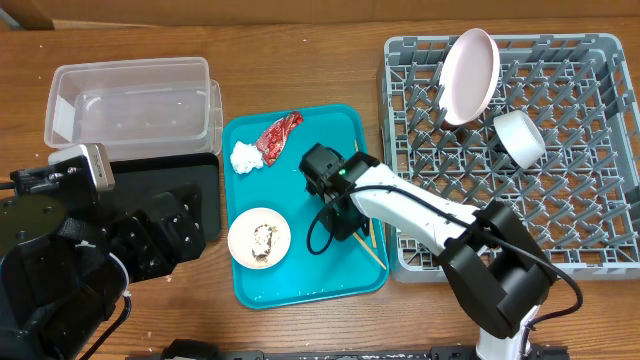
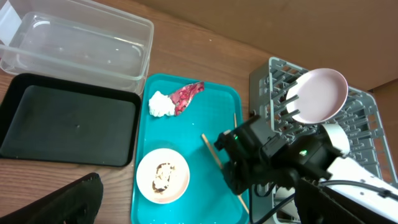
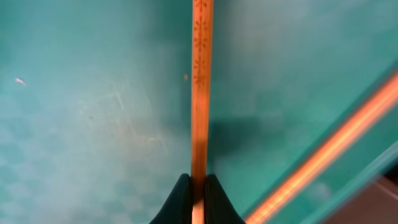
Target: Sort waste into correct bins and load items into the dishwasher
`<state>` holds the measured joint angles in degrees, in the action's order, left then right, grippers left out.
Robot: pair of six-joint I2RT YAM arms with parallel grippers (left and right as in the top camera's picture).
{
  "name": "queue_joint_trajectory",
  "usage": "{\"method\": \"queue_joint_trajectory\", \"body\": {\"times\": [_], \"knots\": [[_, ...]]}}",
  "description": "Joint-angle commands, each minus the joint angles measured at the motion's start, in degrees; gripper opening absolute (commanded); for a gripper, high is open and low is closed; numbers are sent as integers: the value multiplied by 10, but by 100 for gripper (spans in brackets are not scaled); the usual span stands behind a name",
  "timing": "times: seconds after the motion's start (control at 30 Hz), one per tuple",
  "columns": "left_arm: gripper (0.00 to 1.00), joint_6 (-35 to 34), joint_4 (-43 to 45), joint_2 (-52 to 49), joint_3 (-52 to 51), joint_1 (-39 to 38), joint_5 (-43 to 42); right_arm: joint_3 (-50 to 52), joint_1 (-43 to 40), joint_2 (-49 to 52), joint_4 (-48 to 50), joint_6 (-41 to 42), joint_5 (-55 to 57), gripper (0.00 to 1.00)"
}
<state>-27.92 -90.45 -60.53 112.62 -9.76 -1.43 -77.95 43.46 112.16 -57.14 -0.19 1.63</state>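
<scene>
My right gripper point(image 1: 335, 195) is low over the teal tray point(image 1: 300, 285) and shut on a wooden chopstick point(image 3: 201, 93). The second chopstick point(image 3: 336, 149) lies slanted beside it; its end shows in the overhead view point(image 1: 373, 252). A red wrapper point(image 1: 280, 135) and a white napkin point(image 1: 245, 157) lie at the tray's far end. A white bowl with rice and brown scraps point(image 1: 259, 238) sits at the near left. The pale plate point(image 1: 470, 72) and a small white bowl or cup point(image 1: 520, 138) stand in the grey dish rack point(image 1: 560, 230). My left gripper point(image 2: 199, 193) is open and empty, held high.
The clear tub point(image 1: 130, 100) stands at the far left with the black tray point(image 1: 190, 190) in front of it, partly covered by my left arm point(image 1: 60, 260). The dish rack lies right against the teal tray's right edge.
</scene>
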Motion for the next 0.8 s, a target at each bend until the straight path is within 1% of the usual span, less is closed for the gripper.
{"method": "queue_joint_trajectory", "body": {"times": [0.0,0.13,0.27,0.37,0.53,0.7,0.73,0.77], "knots": [[100,5,3,-2,4,1,0,-79,-5,-68,-19,20,9,4],[100,5,3,-2,4,1,0,-136,-23,-128,-32,35,47,4],[100,5,3,-2,4,1,0,-143,-63,-167,-28,37,74,4],[100,5,3,-2,4,1,0,-140,-111,-168,-39,37,73,4],[100,5,3,-2,4,1,0,-101,-190,-143,-41,36,71,4],[100,5,3,-2,4,1,0,-47,-220,-111,-35,36,26,4],[100,5,3,-2,4,1,0,-43,-219,-109,-36,37,24,7],[100,5,3,-2,4,1,0,-41,-219,-108,-37,37,23,21]]}}
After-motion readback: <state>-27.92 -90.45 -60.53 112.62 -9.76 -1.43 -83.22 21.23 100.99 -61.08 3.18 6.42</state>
